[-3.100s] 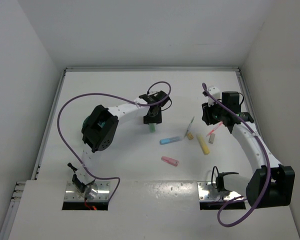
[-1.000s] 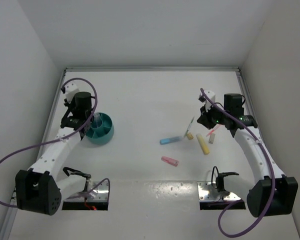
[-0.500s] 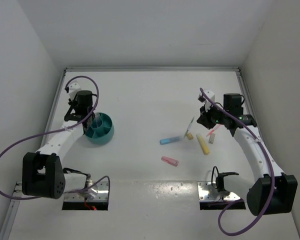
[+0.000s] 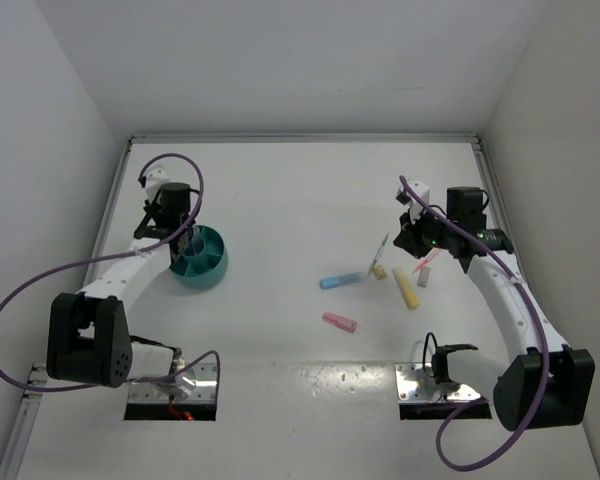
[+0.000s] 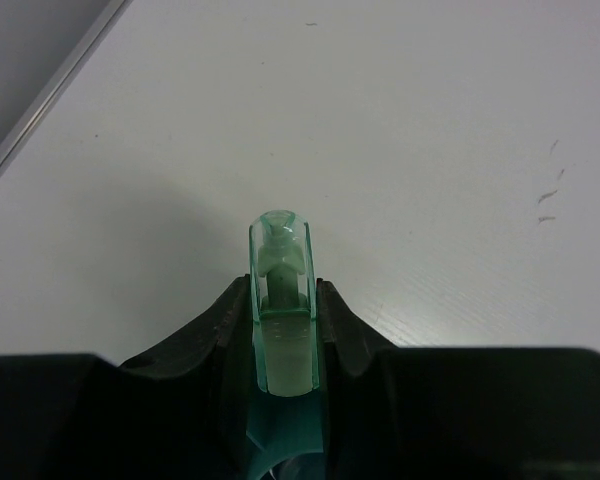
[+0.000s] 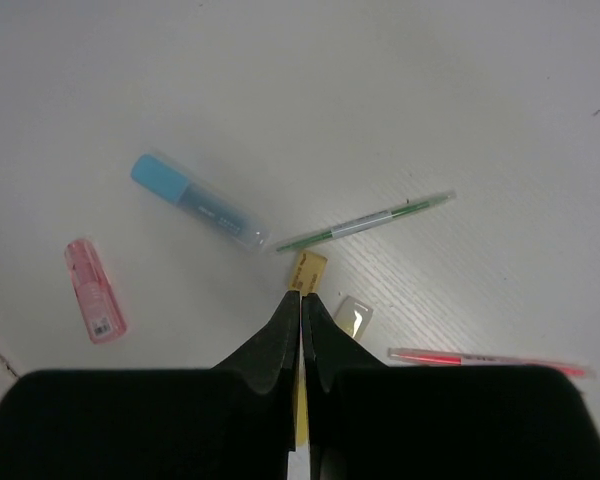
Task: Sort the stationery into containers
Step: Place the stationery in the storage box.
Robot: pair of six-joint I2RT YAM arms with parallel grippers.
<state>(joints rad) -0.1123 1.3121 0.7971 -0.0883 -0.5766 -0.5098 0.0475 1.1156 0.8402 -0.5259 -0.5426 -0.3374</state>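
The left claw [image 4: 179, 236] hangs over the edge of the teal divided holder [image 4: 220, 266], jaws part-way apart and clamped on a pale green marker [image 5: 280, 320] whose clear cap pokes past the fingertips. The right claw [image 6: 300, 300] is pinched fully closed and empty, though a yellow sliver behind its fingers may be the yellow marker [image 4: 407, 288] beneath. A pink marker [image 6: 92, 292] and a blue marker [image 6: 198, 200] lie to its left, a small yellow piece [image 6: 308, 270] just ahead of its tips, a thin green pen [image 6: 365, 222] beyond that, and a thin pink pen [image 6: 490, 360] to its right.
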